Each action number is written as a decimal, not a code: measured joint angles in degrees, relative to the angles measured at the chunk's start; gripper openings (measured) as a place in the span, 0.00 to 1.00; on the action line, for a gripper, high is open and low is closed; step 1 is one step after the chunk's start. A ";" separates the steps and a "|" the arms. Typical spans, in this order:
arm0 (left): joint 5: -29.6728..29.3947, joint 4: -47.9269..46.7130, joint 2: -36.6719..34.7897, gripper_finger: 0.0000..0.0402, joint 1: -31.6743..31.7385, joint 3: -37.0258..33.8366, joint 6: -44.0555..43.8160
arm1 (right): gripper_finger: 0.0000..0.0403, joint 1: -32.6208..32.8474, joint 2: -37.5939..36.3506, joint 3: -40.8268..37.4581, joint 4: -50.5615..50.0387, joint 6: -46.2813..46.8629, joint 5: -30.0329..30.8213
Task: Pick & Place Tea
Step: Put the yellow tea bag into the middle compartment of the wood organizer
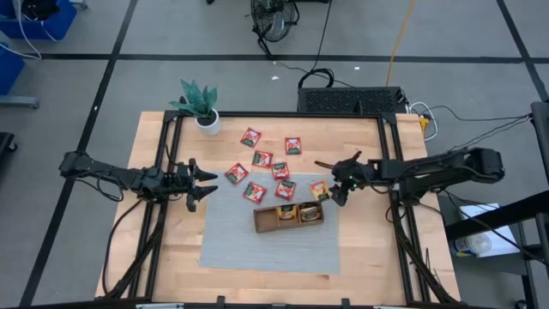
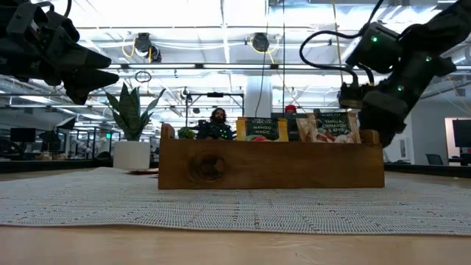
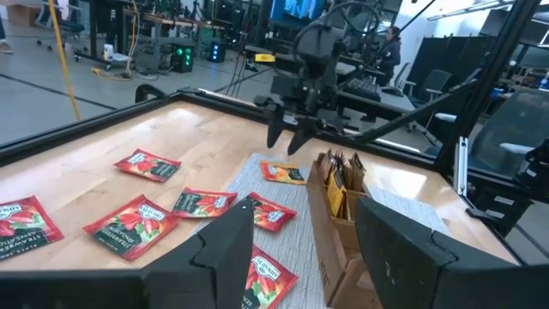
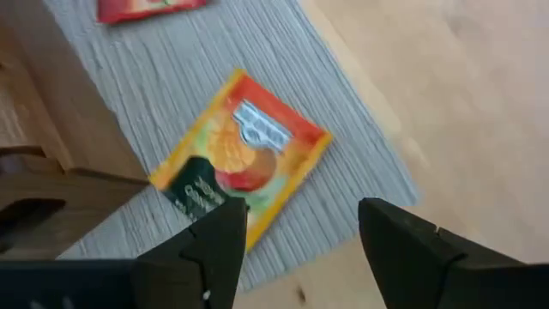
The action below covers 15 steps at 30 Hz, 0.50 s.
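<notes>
The right gripper (image 4: pixel 300 236) hangs with fingers spread and empty over an orange sachet (image 4: pixel 242 156) lying flat on the ribbed grey mat (image 1: pixel 257 245), just off the tray (image 1: pixel 266 221) at its 1 o'clock. My worry is that the slick, thin foil square gives no edge to bite, so the fingers may skate it across the weave or snag the mat instead. Red sachets (image 1: pixel 262 159) lie scattered at the tray's 11 to 12 o'clock, a few yellow and tan ones stand in the wooden tray, and the left gripper (image 1: pixel 204 185) waits at 9 o'clock, fingers apart and empty.
</notes>
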<state>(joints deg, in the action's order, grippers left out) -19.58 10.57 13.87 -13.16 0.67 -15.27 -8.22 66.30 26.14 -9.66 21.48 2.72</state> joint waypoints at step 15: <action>0.01 0.00 0.00 0.51 -0.01 0.00 0.00 | 0.56 6.31 14.90 1.87 12.47 -16.16 7.67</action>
<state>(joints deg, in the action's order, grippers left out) -19.58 10.57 13.87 -13.16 0.67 -15.27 -1.90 81.21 28.01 2.80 5.32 10.39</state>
